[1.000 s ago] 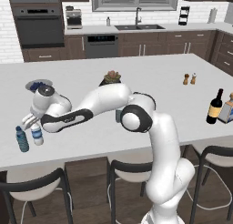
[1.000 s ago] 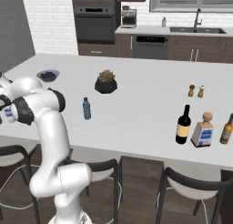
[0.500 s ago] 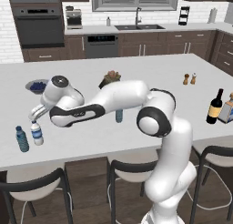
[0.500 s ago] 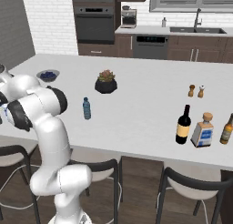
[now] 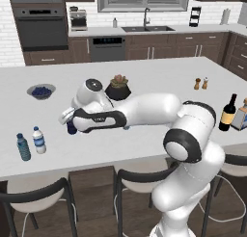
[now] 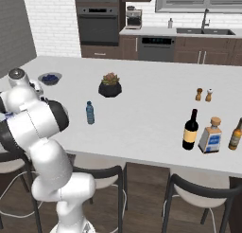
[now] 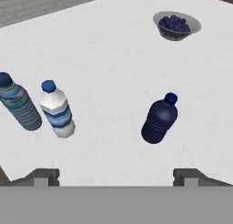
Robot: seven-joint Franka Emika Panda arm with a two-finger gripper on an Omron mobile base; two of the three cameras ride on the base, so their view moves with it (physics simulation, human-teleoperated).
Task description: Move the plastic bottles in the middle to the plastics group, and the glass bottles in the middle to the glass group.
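On the white island counter (image 5: 144, 149), near its left front edge, two small water bottles stand upright just beside each other: a teal-tinted one with a blue cap (image 5: 22, 147) and a clear bluish one with a blue label and cap (image 5: 38, 139); from my hand camera they lean side by side at the left, the teal one (image 7: 19, 105) outermost, its neighbour (image 7: 56, 111) close by but whether touching I cannot tell; to their right, apart from both, stands an opaque dark blue bottle (image 7: 159, 119), while in the right base view (image 6: 90, 112) a different, lighter blue bottle sits alone in the middle of the counter, in front of the potted plant (image 6: 110, 85); my gripper (image 7: 116, 175) hangs above the counter with its jaws spread wide and grasping nothing, the two dark fingertips (image 7: 44, 176) standing well apart at the bottom of my view, the dark blue bottle ahead between them; in the left base view my hand (image 5: 72, 116) hovers over that bottle, hiding most of it; a bowl of blueberries (image 5: 41, 91) rests farther back on the left; at the counter's right end the tall dark wine bottle (image 6: 190, 129) with its yellow label stands upright just beside a squat pale-labelled bottle (image 6: 211, 136), with an amber bottle (image 6: 235, 134) beyond it; behind them, well apart, stand the salt and pepper shakers (image 6: 203, 94).
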